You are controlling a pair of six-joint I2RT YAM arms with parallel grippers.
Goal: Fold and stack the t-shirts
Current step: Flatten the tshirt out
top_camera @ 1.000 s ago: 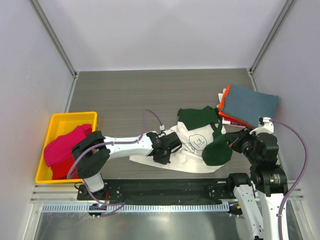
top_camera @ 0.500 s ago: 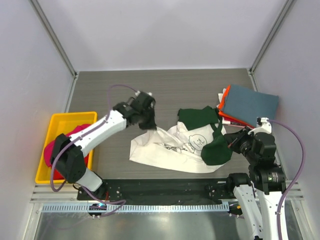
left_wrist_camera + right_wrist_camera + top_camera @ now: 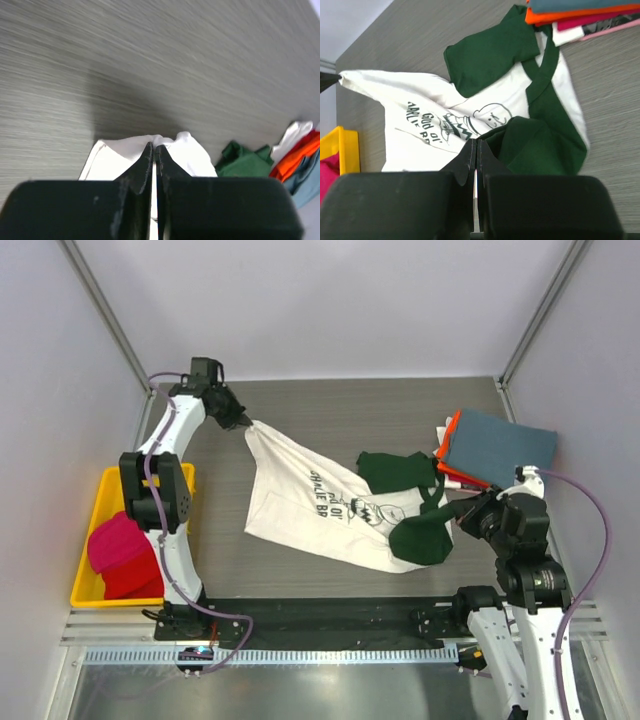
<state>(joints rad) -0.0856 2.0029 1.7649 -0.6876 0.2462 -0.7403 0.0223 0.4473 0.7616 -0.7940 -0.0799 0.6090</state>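
Observation:
The cream-white t-shirt [image 3: 300, 502] with dark green sleeves lies stretched out mid-table, print side up. My left gripper [image 3: 243, 423] is shut on its far-left corner, seen as white cloth pinched at the fingertips in the left wrist view [image 3: 154, 146]. My right gripper [image 3: 462, 512] is shut on the shirt at its right side, by the bunched green sleeve [image 3: 422, 538]; the right wrist view shows the jaws closed [image 3: 477, 144] beside that sleeve [image 3: 540, 150]. A folded stack [image 3: 495, 447] with a slate-blue shirt on top and orange and red beneath sits at the back right.
A yellow bin [image 3: 112, 485] at the left edge holds a magenta shirt [image 3: 120, 555]. Grey walls enclose the table on the left, back and right. The folded stack lies close behind my right gripper.
My left gripper has swung from the table's middle to the far-left back, pulling the shirt's corner with it and spreading the shirt out. The right gripper has barely moved.

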